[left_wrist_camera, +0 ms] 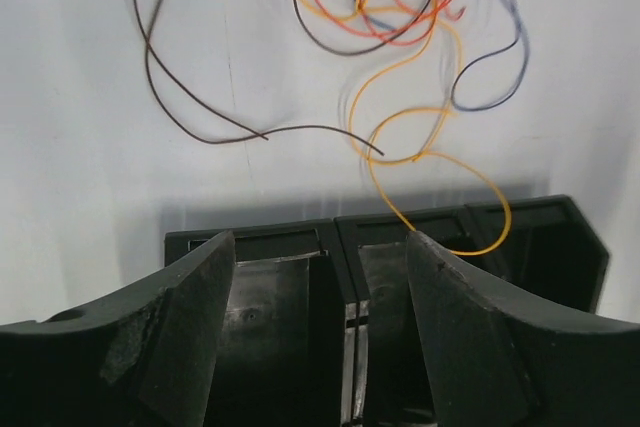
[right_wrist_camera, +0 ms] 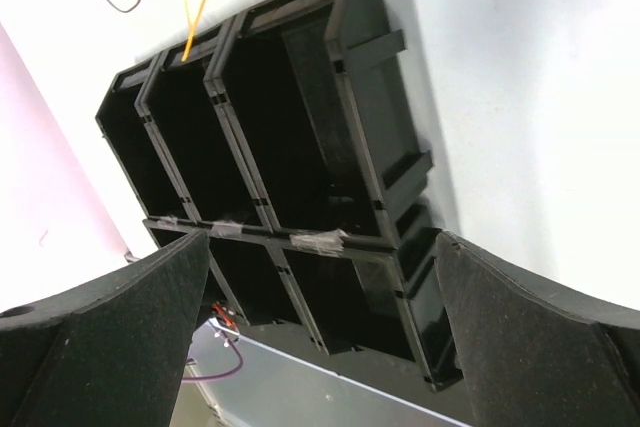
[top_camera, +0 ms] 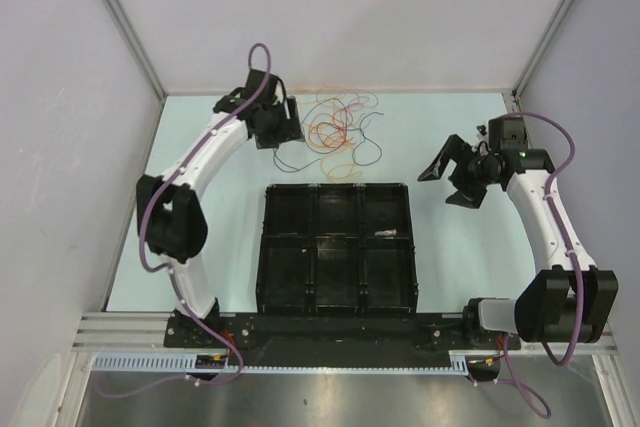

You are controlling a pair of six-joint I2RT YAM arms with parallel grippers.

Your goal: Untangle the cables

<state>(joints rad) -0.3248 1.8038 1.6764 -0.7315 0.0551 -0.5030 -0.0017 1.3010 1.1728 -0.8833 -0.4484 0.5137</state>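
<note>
I am holding my left jaws and my right jaws wide apart, gripping nothing. The cables (top_camera: 340, 130) are lying tangled on the bench (top_camera: 450, 267) beyond the tray (top_camera: 264, 247), near my left jaws. An orange loop (left_wrist_camera: 508, 215) is drooping over its far rim. Tape (right_wrist_camera: 320, 240) is sticking to its middle divider.

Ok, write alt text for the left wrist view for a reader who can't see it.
A loose tangle of thin cables, orange, red, dark brown and blue, lies on a white table, one orange cable looping down to the rim of a black compartment tray. The open left tool's two dark fingers frame the tray in the foreground.
</note>
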